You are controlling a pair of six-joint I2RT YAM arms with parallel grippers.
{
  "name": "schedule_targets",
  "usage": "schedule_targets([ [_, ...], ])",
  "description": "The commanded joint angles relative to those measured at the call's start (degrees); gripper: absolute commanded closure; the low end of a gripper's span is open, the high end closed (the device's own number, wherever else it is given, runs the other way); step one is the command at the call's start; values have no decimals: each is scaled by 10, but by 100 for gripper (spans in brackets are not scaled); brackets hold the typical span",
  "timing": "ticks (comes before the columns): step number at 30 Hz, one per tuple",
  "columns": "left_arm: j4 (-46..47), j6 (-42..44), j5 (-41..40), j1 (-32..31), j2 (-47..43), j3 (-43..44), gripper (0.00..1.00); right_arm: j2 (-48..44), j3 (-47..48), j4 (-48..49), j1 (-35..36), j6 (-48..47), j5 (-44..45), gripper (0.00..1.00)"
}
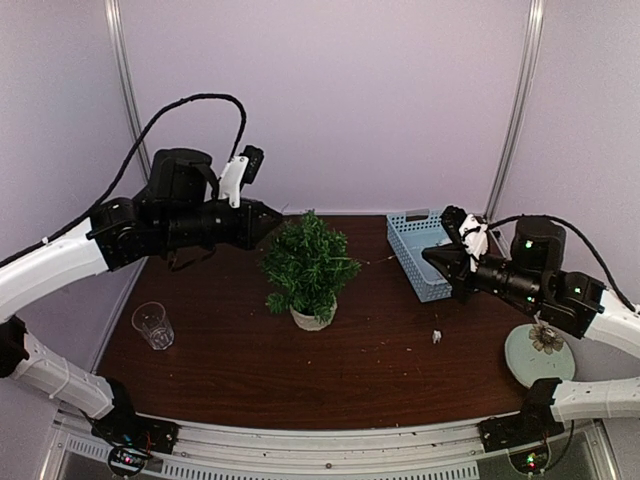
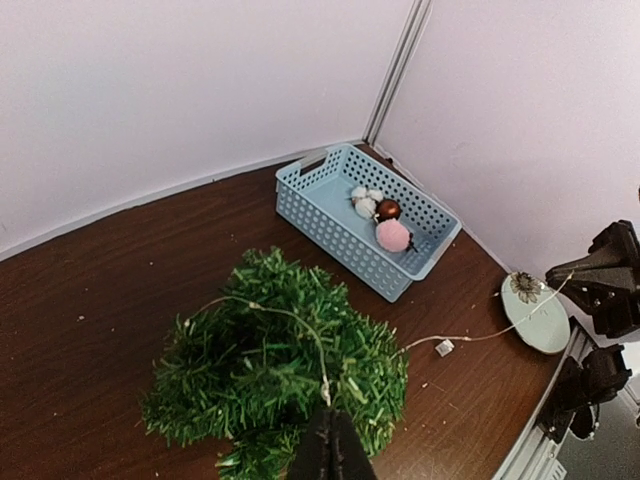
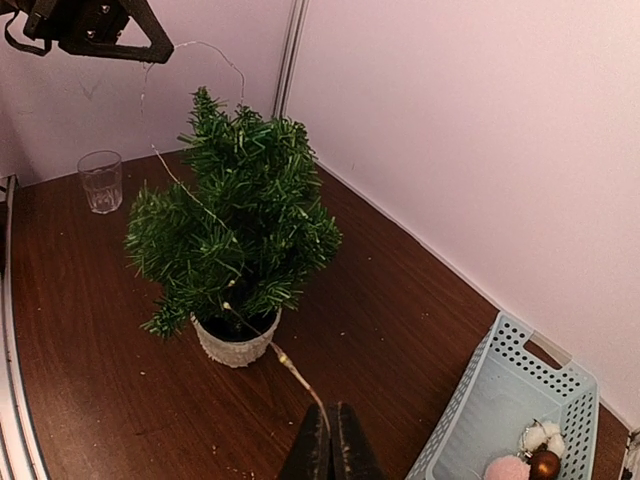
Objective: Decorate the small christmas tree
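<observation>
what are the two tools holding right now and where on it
A thin light wire draped over the small christmas tree. The left tool pinches the part rising off the foliage; the right tool pinches the stretch trailing past the pot.

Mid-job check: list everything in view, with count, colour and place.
small christmas tree: 1, dark green, table centre
pot: 1, white, under tree
light wire: 1, thin, over tree, between both pincers
basket: 1, light blue, far right
ornaments: pink 1, brown 1, some white, in basket
glass: 1, clear, near left
plate: 1, pale green, near right
flower piece: 1, greyish-brown, on plate
white scrap: 1, table, right of tree
table: 1, dark brown
left pincer: 1, black, shut on light wire, beside treetop
right pincer: 1, black, shut on light wire, by basket
</observation>
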Motion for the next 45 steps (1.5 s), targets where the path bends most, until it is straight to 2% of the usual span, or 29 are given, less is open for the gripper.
schedule_targets([
  [1,-9,-21,-14,4,-50,-40,100,-3,15,-20,9,12,-20,100],
  [6,-1,-58,-25,4,-91,-106,100,5,11,-31,17,29,-40,100],
  [15,60,-163,-60,4,-92,-218,100,-7,-12,-47,18,75,12,100],
  [23,122,-188,-50,4,-65,-234,100,-10,-2,-84,16,84,150,100],
  [30,140,-187,-43,4,-55,-226,100,-1,39,-74,8,75,194,100],
  [34,159,-182,-29,4,-65,-231,100,-3,67,-78,8,61,150,100],
  [37,163,-175,-28,4,-82,-236,100,-5,85,-85,11,66,62,100],
  [45,164,-168,-18,4,-132,-265,100,-42,56,-89,32,72,-44,100],
])
